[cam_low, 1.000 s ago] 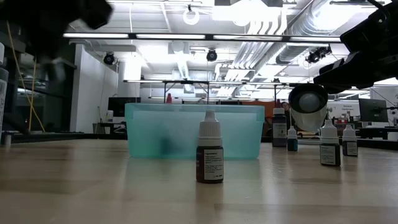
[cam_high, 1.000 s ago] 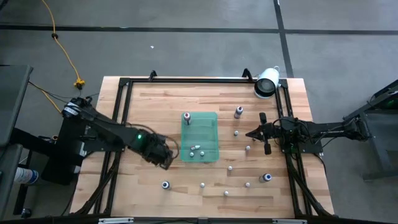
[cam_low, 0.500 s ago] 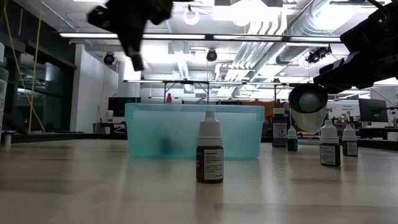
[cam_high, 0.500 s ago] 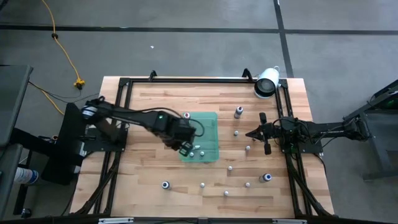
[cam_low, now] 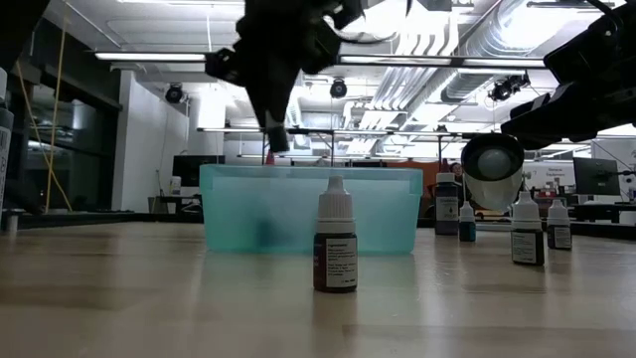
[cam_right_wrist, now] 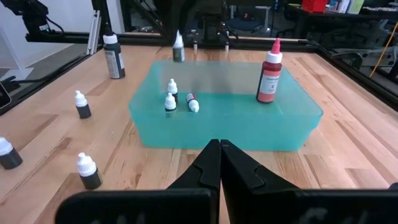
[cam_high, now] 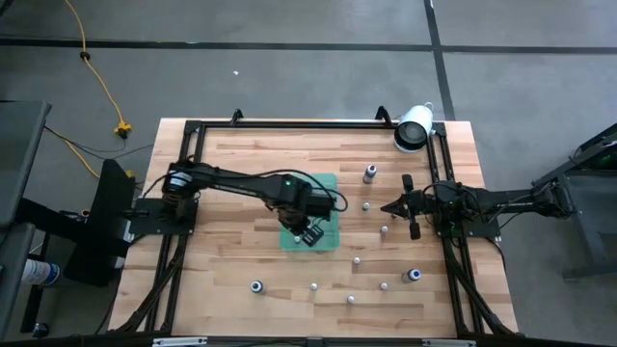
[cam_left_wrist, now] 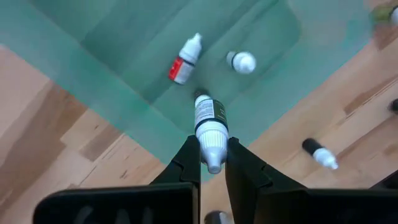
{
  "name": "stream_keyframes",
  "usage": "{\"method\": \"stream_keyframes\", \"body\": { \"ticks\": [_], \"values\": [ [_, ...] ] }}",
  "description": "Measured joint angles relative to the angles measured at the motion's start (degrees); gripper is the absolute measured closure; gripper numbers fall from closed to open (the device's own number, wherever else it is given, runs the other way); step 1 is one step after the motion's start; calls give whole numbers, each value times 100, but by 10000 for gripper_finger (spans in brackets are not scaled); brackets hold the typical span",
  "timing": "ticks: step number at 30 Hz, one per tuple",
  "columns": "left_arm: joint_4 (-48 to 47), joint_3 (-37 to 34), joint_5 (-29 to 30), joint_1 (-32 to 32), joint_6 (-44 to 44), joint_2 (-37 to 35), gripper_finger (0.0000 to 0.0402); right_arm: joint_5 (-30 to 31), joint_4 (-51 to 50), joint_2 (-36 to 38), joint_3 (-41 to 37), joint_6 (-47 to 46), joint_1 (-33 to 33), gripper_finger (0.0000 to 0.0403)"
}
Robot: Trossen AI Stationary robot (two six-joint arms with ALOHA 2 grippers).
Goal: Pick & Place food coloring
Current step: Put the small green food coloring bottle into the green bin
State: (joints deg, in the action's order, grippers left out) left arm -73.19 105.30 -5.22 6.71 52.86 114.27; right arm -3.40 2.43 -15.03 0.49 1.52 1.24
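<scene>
My left gripper (cam_high: 307, 231) hangs over the near part of the translucent green tray (cam_high: 323, 188), shut on one small food coloring bottle (cam_left_wrist: 206, 118) with a dark label and white cap. In the right wrist view this bottle (cam_right_wrist: 178, 48) hangs above the tray's wall. In the tray, a red-labelled bottle (cam_left_wrist: 182, 62) lies on its side, another small one (cam_left_wrist: 242, 61) is beside it, and a tall pink-topped bottle (cam_right_wrist: 269, 73) stands upright. Several more bottles stand on the table, such as one (cam_high: 384, 285). My right gripper (cam_high: 390, 205) waits shut to the right of the tray. My left gripper pinches the bottle by its white cap end (cam_left_wrist: 212, 144) between the two fingers (cam_left_wrist: 189, 155), coming from above. The bottle is lifted clear, and its labelled body points down and away from the fingers, over the tray's near edge.
A large white cylinder (cam_high: 413, 128) lies at the far right corner. Black frame rails (cam_high: 188, 183) run along the table's sides. Loose bottles dot the near and right parts of the table, including one (cam_low: 336, 249) close before the low camera and one (cam_high: 256, 286) near the front left.
My left arm has swung from the table's near left, toward the right, until its gripper hangs above the tray, still shut. My right arm has kept still.
</scene>
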Motion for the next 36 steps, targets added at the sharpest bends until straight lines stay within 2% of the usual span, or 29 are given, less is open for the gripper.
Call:
{"method": "stream_keyframes", "body": {
  "ticks": [8,17,36],
  "values": [
    [87,145,-316,-1,-185,564,373,-2,-3,-2,0,0,0,402],
    [423,138,-345,-75,-352,947,373,0,-8,2,1,0,0,402],
    [500,137,-445,-148,-727,1137,373,-2,-6,2,2,0,1,402]
  ]
}}
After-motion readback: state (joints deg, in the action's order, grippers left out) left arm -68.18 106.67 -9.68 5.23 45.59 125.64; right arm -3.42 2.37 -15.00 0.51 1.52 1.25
